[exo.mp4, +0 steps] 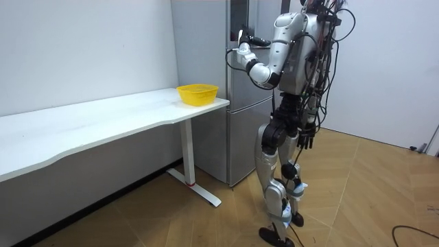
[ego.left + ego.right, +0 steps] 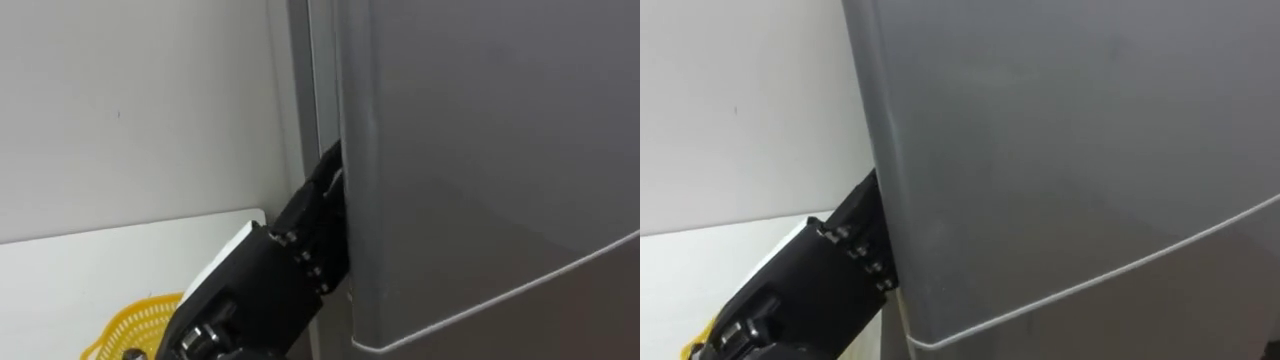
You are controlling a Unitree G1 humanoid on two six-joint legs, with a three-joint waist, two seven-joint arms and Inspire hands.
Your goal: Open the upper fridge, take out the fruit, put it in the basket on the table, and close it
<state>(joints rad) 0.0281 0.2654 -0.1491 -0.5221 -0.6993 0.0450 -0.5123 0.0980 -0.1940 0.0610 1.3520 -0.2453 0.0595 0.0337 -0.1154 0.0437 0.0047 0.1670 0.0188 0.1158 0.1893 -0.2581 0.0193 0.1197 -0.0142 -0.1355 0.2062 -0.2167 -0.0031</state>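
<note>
Reaching behind the edge of the upper fridge door [image 2: 480,150], the left hand [image 2: 295,250] is hiding its grip, so I cannot tell; the rigid door is probably resisting on its seal, pulling best from that edge.

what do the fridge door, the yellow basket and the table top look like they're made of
Fridge door: grey satin metal or a metal-look coating, judging by its soft, even sheen. Yellow basket: probably plastic, an openwork mesh in one bright colour. Table top: white, matte, smooth, likely laminated board; its core is hidden.
</note>
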